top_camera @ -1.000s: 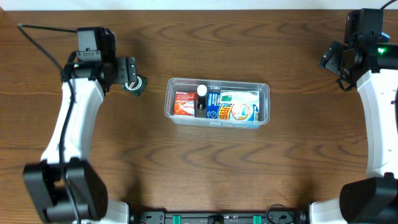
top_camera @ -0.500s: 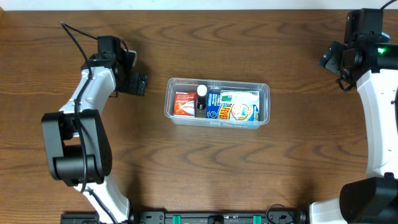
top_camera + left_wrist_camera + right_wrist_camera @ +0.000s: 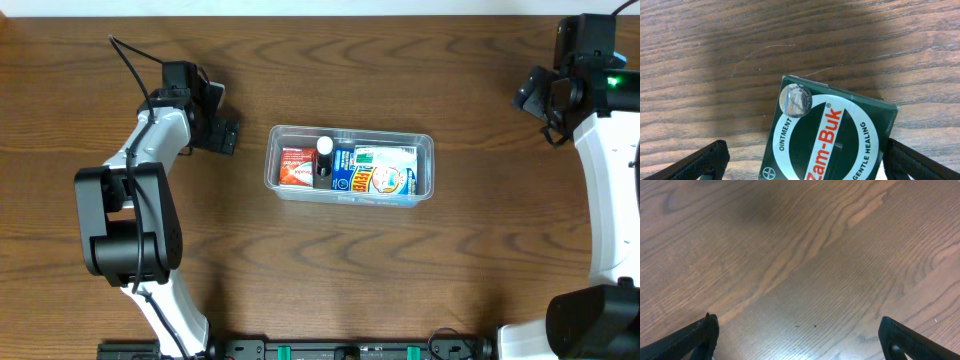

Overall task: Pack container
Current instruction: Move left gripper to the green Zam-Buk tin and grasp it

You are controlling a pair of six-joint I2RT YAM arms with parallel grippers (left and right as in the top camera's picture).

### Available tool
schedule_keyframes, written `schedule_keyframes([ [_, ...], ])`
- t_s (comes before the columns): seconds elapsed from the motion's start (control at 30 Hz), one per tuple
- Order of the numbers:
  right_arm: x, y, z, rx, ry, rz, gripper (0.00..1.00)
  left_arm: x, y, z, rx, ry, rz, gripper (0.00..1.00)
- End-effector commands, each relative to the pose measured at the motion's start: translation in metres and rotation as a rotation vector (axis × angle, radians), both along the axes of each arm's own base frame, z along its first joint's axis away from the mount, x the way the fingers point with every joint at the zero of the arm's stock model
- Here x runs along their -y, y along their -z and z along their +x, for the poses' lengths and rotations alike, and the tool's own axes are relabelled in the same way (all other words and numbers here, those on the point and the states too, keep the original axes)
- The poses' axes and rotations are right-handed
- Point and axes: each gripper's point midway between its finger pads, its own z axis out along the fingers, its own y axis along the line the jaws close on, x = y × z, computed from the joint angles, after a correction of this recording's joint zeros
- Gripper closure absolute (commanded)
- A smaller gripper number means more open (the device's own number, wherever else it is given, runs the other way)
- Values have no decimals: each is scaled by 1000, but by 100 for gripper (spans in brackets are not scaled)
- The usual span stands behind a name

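The clear plastic container (image 3: pixel 350 131) sits mid-table and holds a red box (image 3: pixel 295 167), a white-capped bottle (image 3: pixel 324 150), a blue box (image 3: pixel 343 171) and a white and orange packet (image 3: pixel 386 170). A dark green Zam-Buk ointment box (image 3: pixel 830 130) lies flat on the table to the left of the container. My left gripper (image 3: pixel 225 135) is low over it and hides it in the overhead view. Its fingers (image 3: pixel 802 157) are spread on either side of the box, with a gap on the left. My right gripper (image 3: pixel 530 95) is open and empty at the far right (image 3: pixel 800 345).
The wooden table top (image 3: pixel 350 270) surrounds the container. A black cable (image 3: pixel 125 55) loops from the left arm at the back left. The right wrist view shows only bare wood (image 3: pixel 805 255).
My left arm has swung round and its gripper has shifted slightly right, over the green box, which no longer shows from above. The right arm and the container have not moved.
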Motion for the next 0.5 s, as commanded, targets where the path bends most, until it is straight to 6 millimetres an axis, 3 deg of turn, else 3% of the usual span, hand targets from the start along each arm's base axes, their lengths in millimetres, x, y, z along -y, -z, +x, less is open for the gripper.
schedule_keyframes([
  [0.0, 5, 1, -1, -7, 11, -10, 1, 4, 1, 5, 7, 48, -4, 2],
  [0.13, 5, 1, -1, -7, 11, -10, 1, 17, 2, 2, 1, 109, -63, 2],
  [0.37, 5, 1, -1, -7, 11, -10, 1, 19, 4, -2, -17, 114, -79, 0],
  [0.47, 5, 1, -1, -7, 11, -10, 1, 21, 5, -5, -31, 114, -85, 11],
])
